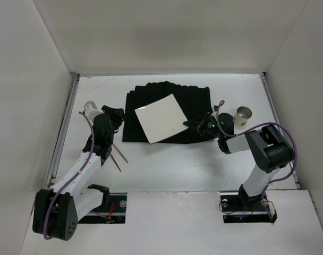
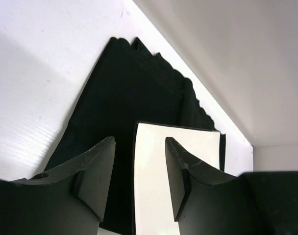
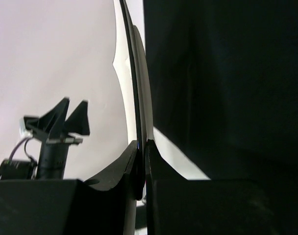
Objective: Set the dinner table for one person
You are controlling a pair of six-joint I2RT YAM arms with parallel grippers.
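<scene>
Table [image 1: 167,167] bears a mat [image 1: 196,102] near its far edge; right gripper [image 1: 188,125] pinches the plate [image 1: 157,118] by its rim; left gripper [image 1: 117,113] hovers, jaws apart.

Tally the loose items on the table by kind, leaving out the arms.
Black cloth mat: 1
White square plate: 1
Metal cup: 1
Thin sticks: 2
Total: 5
</scene>
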